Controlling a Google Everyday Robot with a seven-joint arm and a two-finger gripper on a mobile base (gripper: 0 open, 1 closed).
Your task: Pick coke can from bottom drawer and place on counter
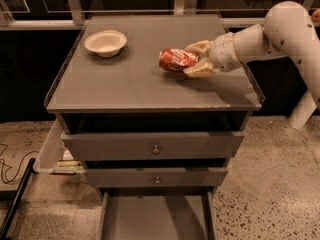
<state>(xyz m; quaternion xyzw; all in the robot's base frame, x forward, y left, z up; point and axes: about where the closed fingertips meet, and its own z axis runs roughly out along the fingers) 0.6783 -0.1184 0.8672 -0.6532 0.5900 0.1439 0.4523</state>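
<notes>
A: Since we're reading from 9 o'clock across: white bowl sits at approx 10 o'clock on the bench, upright, nothing in it, well apart from the rest.

B: Coke can?

A: Past mid-bench twd 2 o'clock, on its side, long axis 9-to-3. Tool is at its 3 o'clock end, clamped on it, w/ one finger on the 12 side and one on the 6 side.

B: Touching the bench?

A: Can't tell. The shadow under it suggests just above. Arm comes in from 3 o'clock.

B: So what does the next move turn on?

A: Prob. that axis. Let go sideways and it could roll twd 12 or 6.

B: Bottom drawer?

A: At 6 o'clock, pulled out, nothing visible inside.
</notes>
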